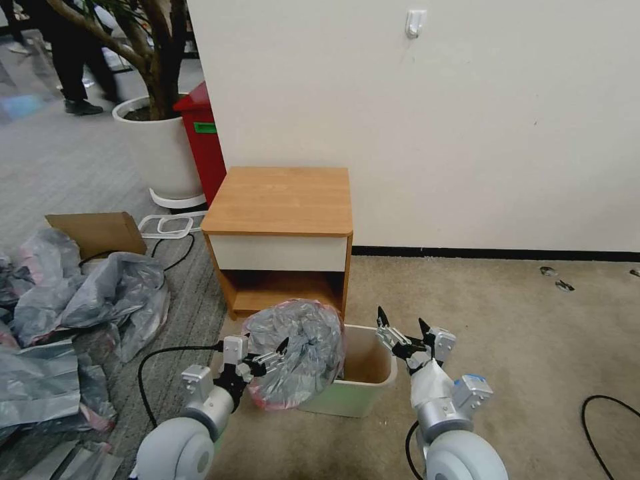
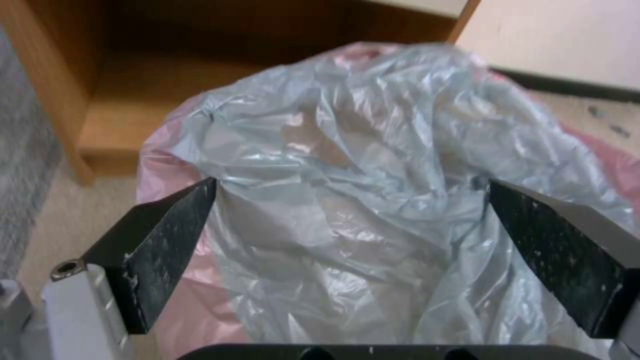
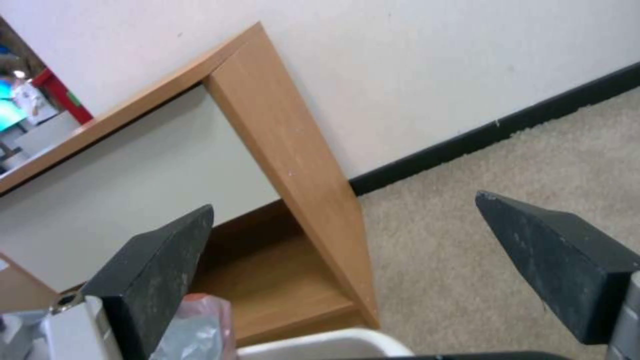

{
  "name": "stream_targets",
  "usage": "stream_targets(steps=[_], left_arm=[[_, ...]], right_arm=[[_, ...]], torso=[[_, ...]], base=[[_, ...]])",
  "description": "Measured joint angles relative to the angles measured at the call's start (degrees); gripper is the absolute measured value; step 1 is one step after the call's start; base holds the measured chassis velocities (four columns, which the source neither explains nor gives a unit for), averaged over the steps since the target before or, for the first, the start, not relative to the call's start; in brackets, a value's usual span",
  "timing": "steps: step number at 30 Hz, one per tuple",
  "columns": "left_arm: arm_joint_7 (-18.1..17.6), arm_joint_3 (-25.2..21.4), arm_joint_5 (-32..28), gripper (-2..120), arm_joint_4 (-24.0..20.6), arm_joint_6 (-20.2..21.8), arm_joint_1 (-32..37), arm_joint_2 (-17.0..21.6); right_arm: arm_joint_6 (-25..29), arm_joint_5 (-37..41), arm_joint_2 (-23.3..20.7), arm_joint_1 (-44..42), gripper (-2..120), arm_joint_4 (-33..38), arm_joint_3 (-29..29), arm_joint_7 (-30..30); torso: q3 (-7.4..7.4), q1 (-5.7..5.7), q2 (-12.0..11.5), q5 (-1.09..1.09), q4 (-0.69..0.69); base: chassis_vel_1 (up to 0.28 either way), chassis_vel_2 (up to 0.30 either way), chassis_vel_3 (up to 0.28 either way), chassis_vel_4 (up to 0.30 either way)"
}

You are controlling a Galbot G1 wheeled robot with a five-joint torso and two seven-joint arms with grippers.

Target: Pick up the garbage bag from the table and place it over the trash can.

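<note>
Garbage bag [image 1: 297, 350] draped over the trash can's [image 1: 363, 390] left end, bunched between the left gripper's [image 1: 265, 360] spread jaws, unpinched, mouth tilted up toward the table [image 1: 280, 200], right gripper [image 1: 403, 331] jaws wide, empty, above the can's right end.

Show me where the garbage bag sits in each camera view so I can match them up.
Head view: the garbage bag is draped on the trash can's left side, below the table.
Left wrist view: the bag spreads between the left gripper's open fingers.
Right wrist view: a corner shows at the bottom edge.
Shared landmark: the table's shelf opening.
</note>
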Motion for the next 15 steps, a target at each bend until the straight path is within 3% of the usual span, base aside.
stream_targets(steps=[2, 9, 15], left_arm=[[-0.90, 0.04, -2.04, 100, 0.34, 2.99, -1.44, 0.35], [-2.28, 0.81, -2.68, 100, 1.81, 5.66, -4.19, 0.83], [-3.95, 1.88, -2.63, 89, 2.51, 8.58, -6.31, 0.83]], right_arm=[[0.38, -0.02, 0.02, -0.30, 100, 0.15, 0.53, 0.00], [0.82, -0.23, 0.19, -1.71, 100, 0.96, 1.95, 0.00], [0.89, -0.74, 0.59, -2.39, 100, 1.33, 2.50, 0.00]], torso=[[0.00, 0.00, 0.00, 0.00, 0.00], [0.00, 0.00, 0.00, 0.00, 0.00], [0.00, 0.00, 0.00, 0.00, 0.00]], base=[[0.000, 0.000, 0.000, 0.000], [0.000, 0.000, 0.000, 0.000], [0.000, 0.000, 0.000, 0.000]])
